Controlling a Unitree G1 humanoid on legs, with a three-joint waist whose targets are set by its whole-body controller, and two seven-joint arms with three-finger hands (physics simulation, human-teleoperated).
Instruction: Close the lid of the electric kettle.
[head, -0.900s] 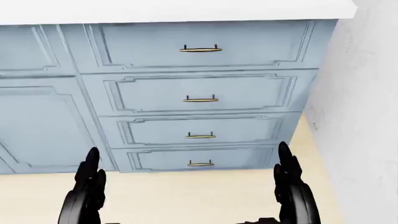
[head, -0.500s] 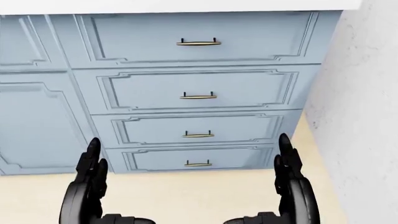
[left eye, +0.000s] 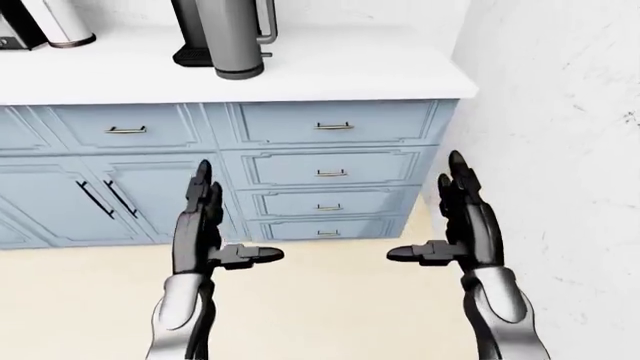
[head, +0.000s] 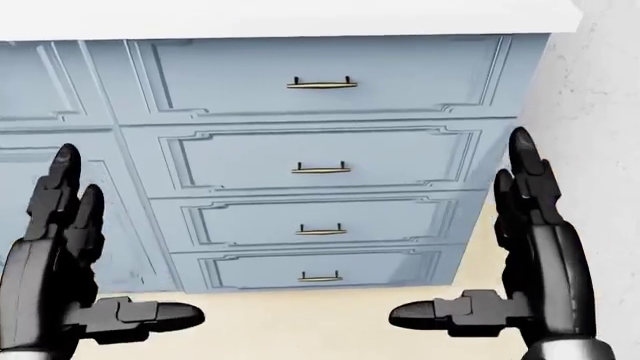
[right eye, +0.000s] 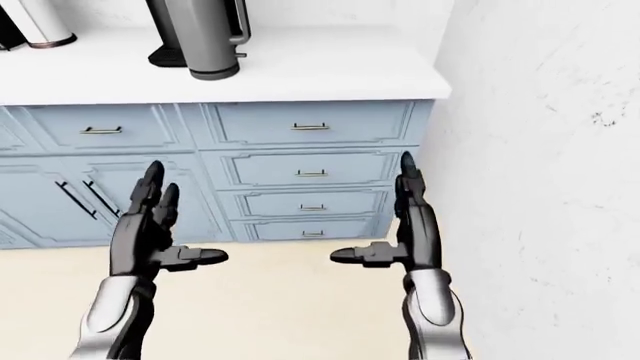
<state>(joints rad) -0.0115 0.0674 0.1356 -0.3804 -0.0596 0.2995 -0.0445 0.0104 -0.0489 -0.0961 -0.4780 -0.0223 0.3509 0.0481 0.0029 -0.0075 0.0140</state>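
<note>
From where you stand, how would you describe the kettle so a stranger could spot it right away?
Look at the white counter above the blue drawers, beside the white wall on the right. The kettle stands near the top of the left-eye view, a tall grey cylinder with a handle on its right side, darker than the white canister farther left.

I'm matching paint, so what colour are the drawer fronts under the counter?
The drawer fronts are pale blue with brass-coloured handles; clearest in the head view.

No legible text, label, brand, number or sign appears in any view; the kettle (left eye: 232, 36), worktop (left eye: 340, 71) and drawer fronts (head: 320, 161) carry no readable markings.
</note>
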